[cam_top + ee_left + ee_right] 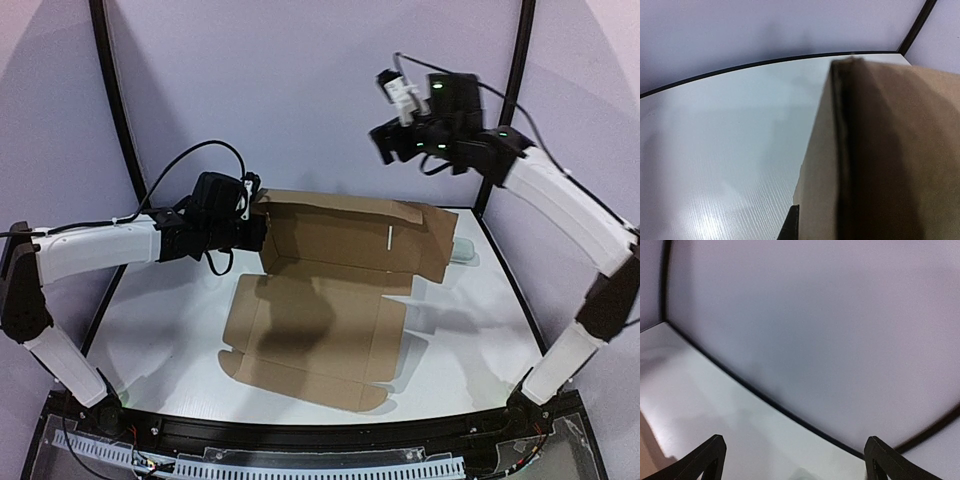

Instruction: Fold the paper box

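While the left hand [254, 216] clamps the raised wall of the paper box [320, 330] on the bench [160, 320], the right hand [794, 450] hangs high, its fingers wide apart.

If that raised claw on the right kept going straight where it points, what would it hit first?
The right gripper has a free path until the pale back wall, or possibly the far edge of the table just below it; depth is unclear. The paper box lies off to one side.
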Available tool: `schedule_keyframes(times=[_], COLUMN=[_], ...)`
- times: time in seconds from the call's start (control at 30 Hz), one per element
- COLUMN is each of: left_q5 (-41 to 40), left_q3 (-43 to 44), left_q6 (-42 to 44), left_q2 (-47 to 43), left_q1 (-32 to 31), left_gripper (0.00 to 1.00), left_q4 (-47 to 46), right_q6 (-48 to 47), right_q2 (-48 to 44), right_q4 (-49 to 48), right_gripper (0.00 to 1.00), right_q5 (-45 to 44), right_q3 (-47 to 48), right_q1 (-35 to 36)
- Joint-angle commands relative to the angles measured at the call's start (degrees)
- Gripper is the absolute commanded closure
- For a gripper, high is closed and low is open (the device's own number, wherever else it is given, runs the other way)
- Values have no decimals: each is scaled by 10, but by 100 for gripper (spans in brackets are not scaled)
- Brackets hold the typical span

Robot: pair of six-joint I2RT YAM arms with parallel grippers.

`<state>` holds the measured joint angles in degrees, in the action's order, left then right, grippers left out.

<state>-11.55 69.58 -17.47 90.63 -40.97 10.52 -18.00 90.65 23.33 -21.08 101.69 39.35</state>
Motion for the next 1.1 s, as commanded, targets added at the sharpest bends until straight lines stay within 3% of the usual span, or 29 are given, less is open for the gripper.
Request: schedule_keyframes(times=[0.0,0.13,0.23,0.67,1.07], left_q5=[-13,-11,-8,-14,-18], left_q3=[-8,-8,-3,9,17], left_q6=[-28,-29,-29,-50,-48], left_q2=[-11,-9,-6,-3,3], left_q1=[2,2,2,2,2], left_gripper=[99,99,99,99,99], left_q4=[-21,-20,-12,16,36], right_q6=[-53,-121,-121,-110,-107], right_q2=[-66,-149,-177,-163,-203], right_q4=[16,24,41,86,29], right_gripper=[2,2,2,2,2], right_q5=[-49,18,63,46,66], right_q3=[-95,-204,-233,-244,-264], right_q1=[-14,-18,-18,-19,-19])
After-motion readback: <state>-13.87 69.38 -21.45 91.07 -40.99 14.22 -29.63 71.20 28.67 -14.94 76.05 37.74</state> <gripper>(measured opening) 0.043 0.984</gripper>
